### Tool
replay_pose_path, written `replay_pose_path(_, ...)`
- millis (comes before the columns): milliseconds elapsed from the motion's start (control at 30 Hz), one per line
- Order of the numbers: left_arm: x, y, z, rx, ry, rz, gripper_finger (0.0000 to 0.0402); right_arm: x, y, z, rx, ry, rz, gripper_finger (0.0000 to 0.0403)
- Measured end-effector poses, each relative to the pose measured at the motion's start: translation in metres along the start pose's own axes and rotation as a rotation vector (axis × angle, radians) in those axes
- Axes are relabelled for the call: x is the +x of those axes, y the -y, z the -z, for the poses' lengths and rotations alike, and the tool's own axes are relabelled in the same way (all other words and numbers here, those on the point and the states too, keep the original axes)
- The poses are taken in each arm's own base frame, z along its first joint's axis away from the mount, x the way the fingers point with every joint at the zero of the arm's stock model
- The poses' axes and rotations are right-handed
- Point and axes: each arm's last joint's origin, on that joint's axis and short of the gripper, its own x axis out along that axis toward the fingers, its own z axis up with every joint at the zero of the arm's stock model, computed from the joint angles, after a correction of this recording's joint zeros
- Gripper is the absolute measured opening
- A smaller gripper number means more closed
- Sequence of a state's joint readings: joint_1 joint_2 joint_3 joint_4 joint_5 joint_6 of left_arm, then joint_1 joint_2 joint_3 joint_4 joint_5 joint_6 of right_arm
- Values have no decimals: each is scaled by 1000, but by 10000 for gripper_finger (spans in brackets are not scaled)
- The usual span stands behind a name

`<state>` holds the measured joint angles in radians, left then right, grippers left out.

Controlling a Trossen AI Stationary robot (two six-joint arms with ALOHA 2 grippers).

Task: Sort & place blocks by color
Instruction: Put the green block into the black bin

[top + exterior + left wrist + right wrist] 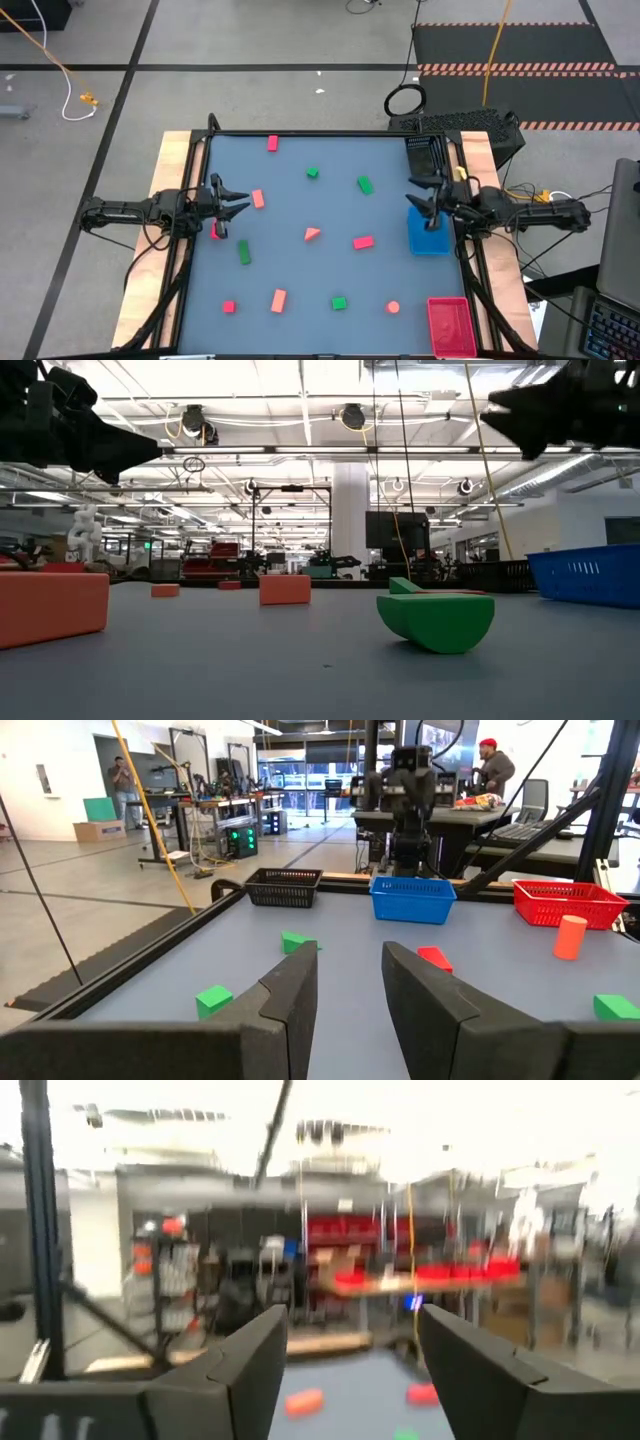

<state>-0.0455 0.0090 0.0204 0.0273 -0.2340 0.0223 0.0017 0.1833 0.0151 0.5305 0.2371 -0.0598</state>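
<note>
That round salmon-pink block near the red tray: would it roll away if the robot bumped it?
The round block seems to stand upright on a flat end, so a light nudge would probably slide it. Tipped over, it would likely roll. It looks solid and rigid.

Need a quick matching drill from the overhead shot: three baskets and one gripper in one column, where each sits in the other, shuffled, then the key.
Things:
1. black basket
2. blue basket
3. red basket
4. left gripper

Places:
A. near right corner of the table
B. left side, above a red block
C. far right corner
D. right edge, under the right gripper

Pairs: 1-C, 2-D, 3-A, 4-B
</note>
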Motion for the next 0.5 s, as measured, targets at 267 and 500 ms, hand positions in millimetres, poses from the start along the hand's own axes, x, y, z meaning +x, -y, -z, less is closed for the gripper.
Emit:
replay_pose_path(267, 0, 0, 0, 0, 0, 0, 118, 19, -3, -7, -125, -86, 16, 224)
replay_pose_path(500, 0, 0, 0, 0, 1, 0, 118, 55, -8, -11, -163, -416, 59, 224)
